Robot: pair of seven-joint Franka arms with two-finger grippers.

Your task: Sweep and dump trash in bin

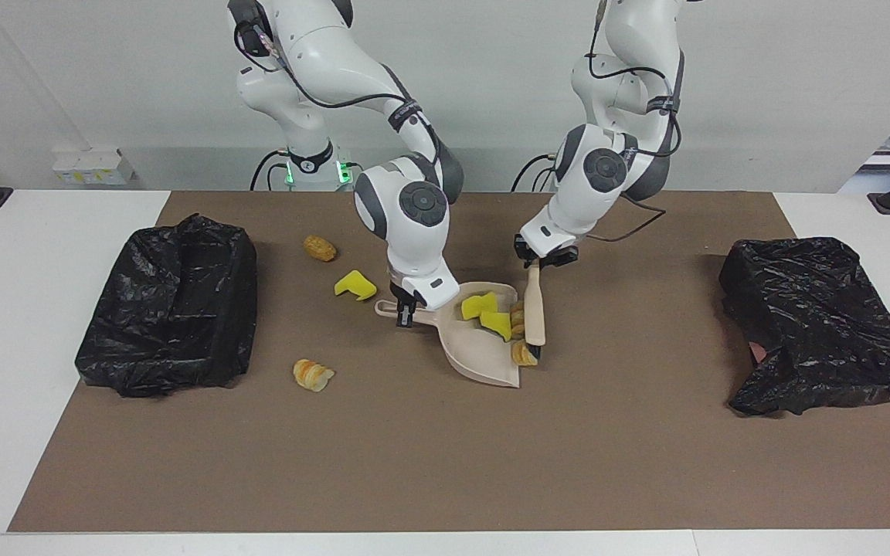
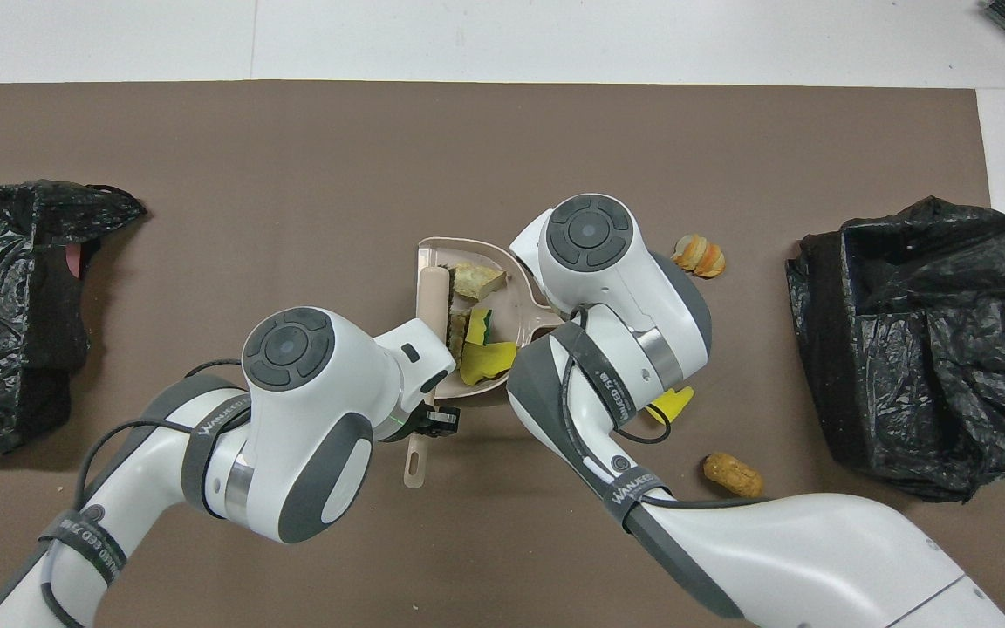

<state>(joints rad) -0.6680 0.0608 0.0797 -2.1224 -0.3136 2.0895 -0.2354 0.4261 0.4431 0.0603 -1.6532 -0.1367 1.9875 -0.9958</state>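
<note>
Four pieces of trash [image 1: 503, 323] lie in the dustpan [image 1: 484, 355] at frame centre: two yellow wedges and two bread lumps, one at the pan's open lip. Three more lie loose on the bench [image 1: 414, 463]: a yellow wedge [image 1: 354, 285], a brown lump [image 1: 320, 248] and a pastry [image 1: 312, 374] in the left half of the facing view. The lip-side lump could roll back out if the brush [image 1: 535, 309] lifts early. The left tool [image 1: 544, 261] is clamped on the brush handle, arm bent steeply down; the right tool [image 1: 406, 315] is closed on the dustpan handle.
</note>
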